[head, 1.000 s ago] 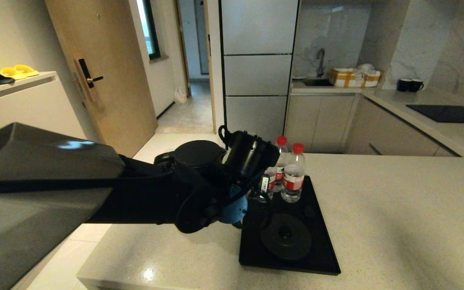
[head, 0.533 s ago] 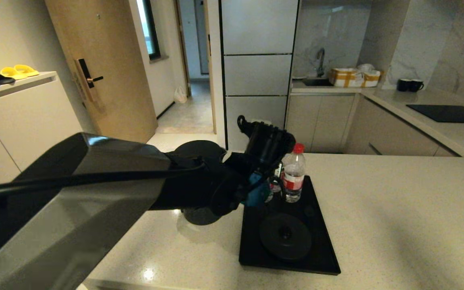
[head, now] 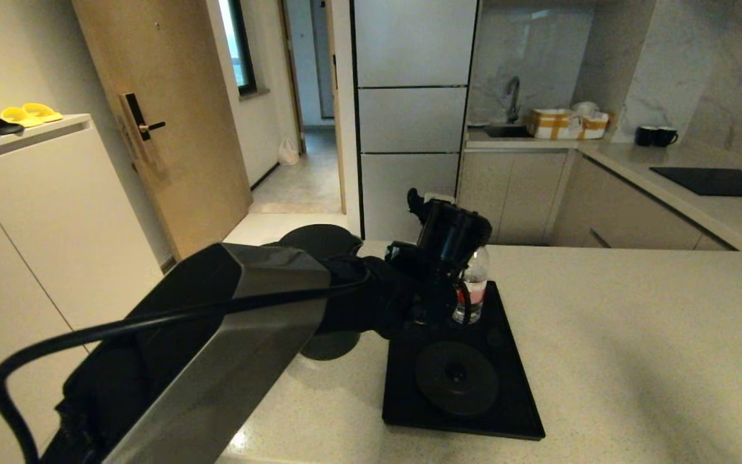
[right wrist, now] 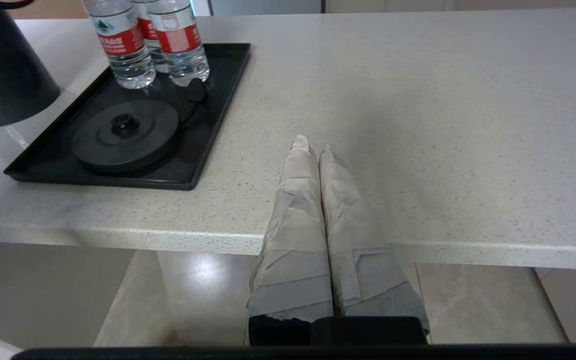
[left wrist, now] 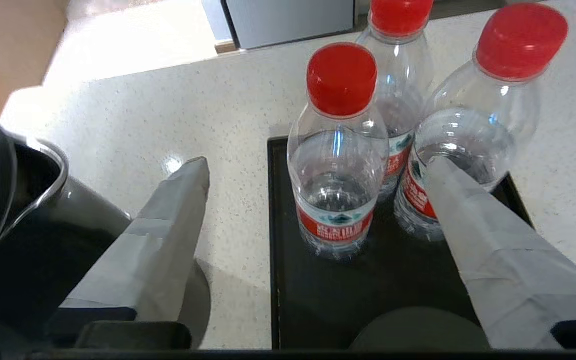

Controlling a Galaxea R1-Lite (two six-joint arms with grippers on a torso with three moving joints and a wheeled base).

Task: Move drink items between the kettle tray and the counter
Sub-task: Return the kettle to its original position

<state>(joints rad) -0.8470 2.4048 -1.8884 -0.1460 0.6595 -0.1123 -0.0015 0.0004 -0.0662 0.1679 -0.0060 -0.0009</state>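
Note:
Three clear water bottles with red caps stand at the far end of the black kettle tray point(head: 513, 412). My left gripper point(left wrist: 315, 165) is open above them, one taped finger point(left wrist: 168, 220) over the counter point(head: 635, 335), the other finger point(left wrist: 473, 225) against the right-hand bottle point(left wrist: 478, 130). The nearest bottle point(left wrist: 338, 165) stands between the jaws, untouched. The black kettle point(right wrist: 3, 75) stands on the counter just left of the tray, mostly hidden behind my left arm in the head view. The round base disc point(head: 456, 379) is bare. My right gripper point(right wrist: 313, 147) is shut and empty at the counter's front edge.
The left arm fills the lower left of the head view. Behind the counter runs a separate worktop with a black hob point(head: 719, 182), two dark mugs point(head: 654, 135), boxes point(head: 564, 122) and a sink tap. The counter's front edge point(right wrist: 368, 245) lies under my right fingers.
My left arm has swung forward and to the right, away from the kettle and over the bottles on the tray. The kettle, tray and bottles have stayed put.

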